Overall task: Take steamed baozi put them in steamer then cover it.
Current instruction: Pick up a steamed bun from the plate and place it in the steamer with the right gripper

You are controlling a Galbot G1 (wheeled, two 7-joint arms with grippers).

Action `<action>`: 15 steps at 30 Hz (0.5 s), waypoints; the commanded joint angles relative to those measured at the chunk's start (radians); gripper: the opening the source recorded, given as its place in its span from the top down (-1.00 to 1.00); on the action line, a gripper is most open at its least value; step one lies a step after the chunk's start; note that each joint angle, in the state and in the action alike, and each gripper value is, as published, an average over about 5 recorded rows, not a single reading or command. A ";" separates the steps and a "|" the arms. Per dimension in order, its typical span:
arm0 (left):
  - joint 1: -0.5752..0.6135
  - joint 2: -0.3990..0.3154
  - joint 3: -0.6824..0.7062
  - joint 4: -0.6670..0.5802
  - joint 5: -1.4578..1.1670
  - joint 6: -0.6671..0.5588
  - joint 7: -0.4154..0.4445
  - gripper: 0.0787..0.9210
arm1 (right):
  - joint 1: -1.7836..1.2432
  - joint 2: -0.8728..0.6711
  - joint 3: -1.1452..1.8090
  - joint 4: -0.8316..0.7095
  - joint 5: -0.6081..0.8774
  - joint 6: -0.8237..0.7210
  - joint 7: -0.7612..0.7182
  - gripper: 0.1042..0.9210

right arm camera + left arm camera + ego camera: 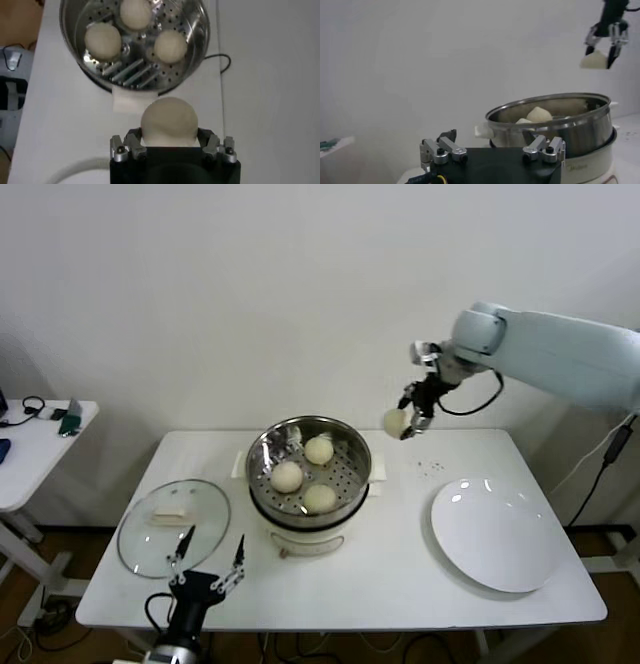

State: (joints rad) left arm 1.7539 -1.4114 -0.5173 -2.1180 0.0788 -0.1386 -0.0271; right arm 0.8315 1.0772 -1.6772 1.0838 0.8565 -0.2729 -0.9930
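Observation:
My right gripper (407, 422) hangs in the air to the right of the steamer (309, 474), shut on a cream-white baozi (396, 421). The right wrist view shows that baozi (169, 121) clamped between the jaws, with the steamer (200, 45) beyond it holding three baozi (102, 41) on its perforated tray. The glass cover (174, 526) with its white handle lies flat on the table left of the steamer. Low at the table's front left, my left gripper (210, 555) stands open and empty beside the cover. From the left wrist view the steamer (555, 127) and the held baozi (593, 61) show farther off.
An empty white plate (497, 532) lies at the table's right. A few dark specks (432, 467) mark the table behind it. A small side table (40, 440) with cables stands off to the left. A white wall lies close behind.

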 commanded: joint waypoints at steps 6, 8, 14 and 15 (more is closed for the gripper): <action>-0.005 0.024 -0.019 0.006 -0.025 -0.002 0.011 -0.77 | 0.000 0.316 -0.154 -0.049 0.222 -0.051 0.058 -0.49; -0.007 0.026 -0.022 0.009 -0.028 -0.003 0.011 -0.77 | -0.024 0.332 -0.159 -0.068 0.214 -0.051 0.059 -0.49; -0.016 0.032 -0.022 0.010 -0.034 -0.002 0.012 -0.77 | -0.078 0.332 -0.172 -0.088 0.165 -0.052 0.060 -0.49; -0.020 0.032 -0.022 0.010 -0.034 -0.001 0.012 -0.77 | -0.084 0.330 -0.173 -0.090 0.158 -0.052 0.060 -0.49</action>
State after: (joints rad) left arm 1.7418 -1.3842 -0.5363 -2.1077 0.0506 -0.1407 -0.0168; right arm 0.7949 1.3205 -1.8095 1.0278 1.0002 -0.3143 -0.9455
